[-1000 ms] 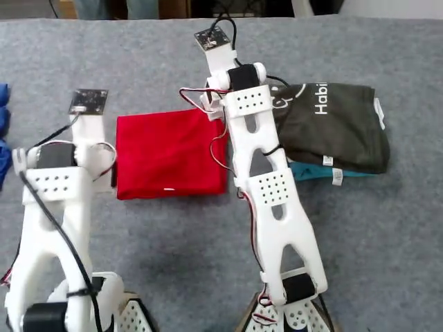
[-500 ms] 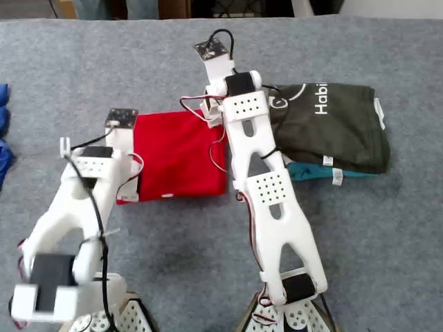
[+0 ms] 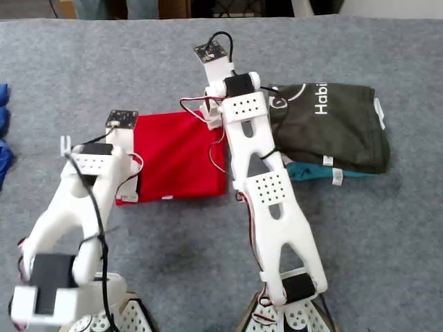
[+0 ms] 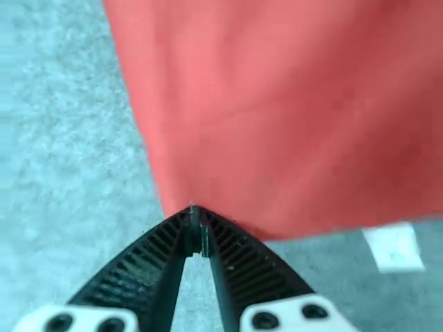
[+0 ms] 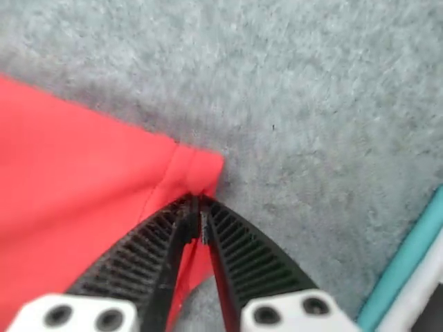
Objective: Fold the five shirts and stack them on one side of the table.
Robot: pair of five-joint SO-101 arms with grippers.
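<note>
Checking biggest first: the grey desk is the same as a sec ago. The stack at 2 o'clock, dark shirt over teal shirt, hasn't budged.

The left arm is what moved. It was parked off the cloth toward 9 o'clock, then swung in toward centre, and it's still moving. The right arm only nudged a bit.

The red shirt, folded flat, lies at the stack's 9 o'clock, position unchanged. The right arm hides whether the two touch.

The left claw is pinched narrow at the shirt's 7 o'clock corner. It only presses on the cloth, holding nothing. A white tag sits close by along the near edge. The right claw is shut and only rests on the 1 o'clock corner, fabric puckered at its tips.

My read: neither diagonal corner is gripped now, so it's not time to lift & carry toward 3 o'clock onto the stack. The blue cloth at the 9 o'clock edge is waiting, untouched.
</note>
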